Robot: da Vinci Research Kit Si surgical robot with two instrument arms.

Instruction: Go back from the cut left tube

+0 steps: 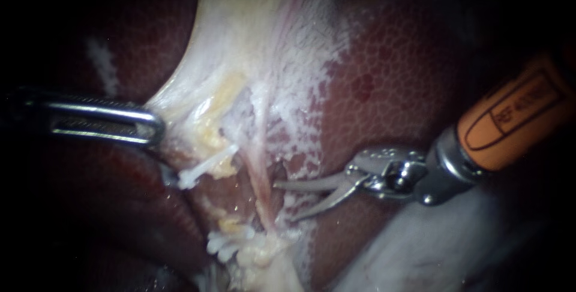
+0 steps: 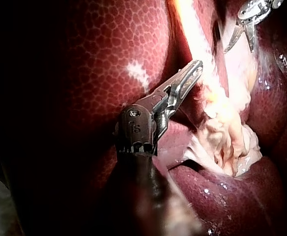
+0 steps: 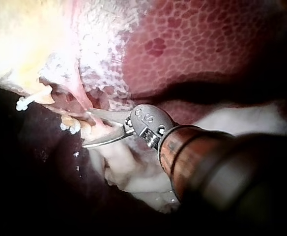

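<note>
Two jaws of left instrument (image 1: pixel 157 127) clamped on pale tissue (image 1: pixel 180 97); right instrument (image 1: pixel 284 199) jaws apart over the liver (image 1: pixel 390 88).

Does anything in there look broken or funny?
Yes. The left tube is cut through: one pale stub sticks out loose, and its other end sits lower down by the white clips, with a gap between them.
</note>
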